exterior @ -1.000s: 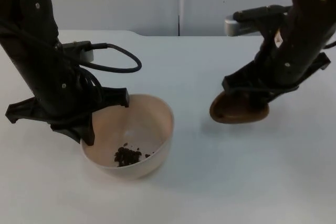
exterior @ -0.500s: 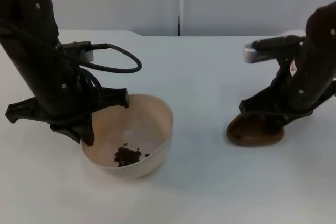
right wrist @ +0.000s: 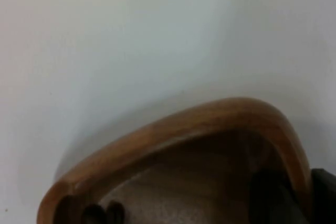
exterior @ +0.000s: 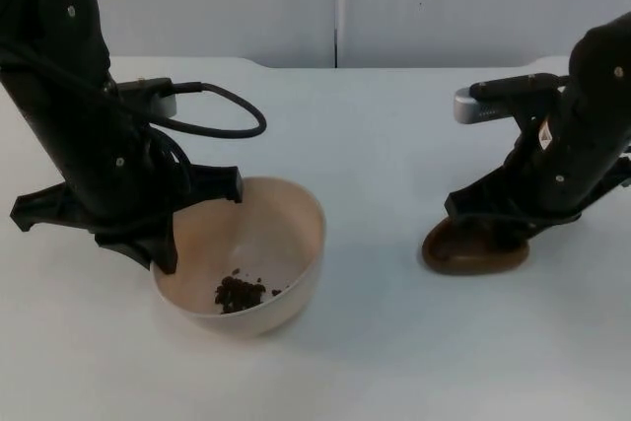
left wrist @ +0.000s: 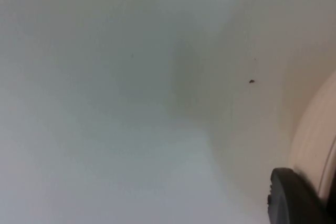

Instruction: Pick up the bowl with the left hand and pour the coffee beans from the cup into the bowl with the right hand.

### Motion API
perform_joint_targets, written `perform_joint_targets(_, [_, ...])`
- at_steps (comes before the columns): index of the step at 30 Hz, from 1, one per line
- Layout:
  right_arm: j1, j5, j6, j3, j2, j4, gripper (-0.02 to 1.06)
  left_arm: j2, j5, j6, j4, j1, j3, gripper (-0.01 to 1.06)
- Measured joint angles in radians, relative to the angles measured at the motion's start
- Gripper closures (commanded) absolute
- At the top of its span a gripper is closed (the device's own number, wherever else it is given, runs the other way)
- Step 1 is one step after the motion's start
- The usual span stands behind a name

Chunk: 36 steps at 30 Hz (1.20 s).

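A cream bowl sits at the left of the table with a small heap of coffee beans in its bottom. My left gripper is shut on the bowl's left rim; the left wrist view has that rim beside a black fingertip. At the right, a brown wooden cup rests low on the table. My right gripper is shut on its rim. Up close, the cup's rim curves around a dark inside with a couple of beans left, and a fingertip is outside the wall.
The white table runs back to the grey partition wall. Open table lies between the bowl and the cup and along the front edge.
My right arm has carried the cup away from the bowl, to the right and down onto the table. The left arm and the bowl have stayed still.
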Motion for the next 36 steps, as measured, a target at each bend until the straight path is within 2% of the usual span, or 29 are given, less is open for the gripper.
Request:
perform_joint_targets(1, [0.000,0.000,0.000,0.000,0.000,0.000,0.79,0.000,0.000,0.000,0.000,0.000,0.000,1.05])
perform_joint_targets(2, [0.000,-0.003,0.000,0.000,0.000,0.000,0.79,0.000,0.000,0.002,0.000,0.000,0.000,1.05])
perform_joint_targets(7, [0.000,-0.009,0.000,0.000,0.002,0.000,0.45,0.000,0.000,0.010,0.000,0.000,0.000,1.05])
perform_joint_targets(8, [0.000,-0.014,0.000,0.000,0.005,-0.002,0.45,0.000,-0.002,0.015,0.000,0.000,0.000,1.05])
perform_joint_targets(11, [0.000,-0.018,0.000,0.000,0.005,-0.002,0.35,0.000,-0.002,0.026,0.000,0.000,0.000,1.05])
perform_joint_targets(14, [0.000,-0.024,0.000,0.000,0.005,-0.002,0.35,0.000,-0.002,0.033,0.000,0.000,0.000,1.00])
perform_joint_targets(17, [0.000,-0.030,0.000,0.000,0.005,-0.002,0.35,0.007,0.000,0.041,0.002,0.000,0.000,0.81])
perform_joint_targets(18, [0.000,-0.035,0.000,0.000,0.006,0.001,0.35,0.014,0.006,0.041,0.002,0.000,0.002,0.81])
perform_joint_targets(22, [0.000,-0.037,0.000,0.000,0.006,0.002,0.35,0.029,0.027,0.045,0.002,0.000,0.009,0.54])
perform_joint_targets(23, [0.000,-0.039,0.000,0.000,0.006,0.003,0.35,0.029,0.027,0.045,0.002,0.000,0.009,0.54])
perform_joint_targets(27, [0.000,-0.043,0.000,0.000,0.008,0.003,0.35,0.029,0.027,0.045,0.000,0.000,0.009,0.35])
perform_joint_targets(30, [0.000,-0.048,0.000,0.000,0.008,0.003,0.35,0.029,0.027,0.045,-0.012,0.000,0.009,0.31])
perform_joint_targets(36, [0.000,-0.050,0.000,0.000,0.008,0.005,0.35,0.029,0.027,0.045,-0.016,0.000,0.009,0.31])
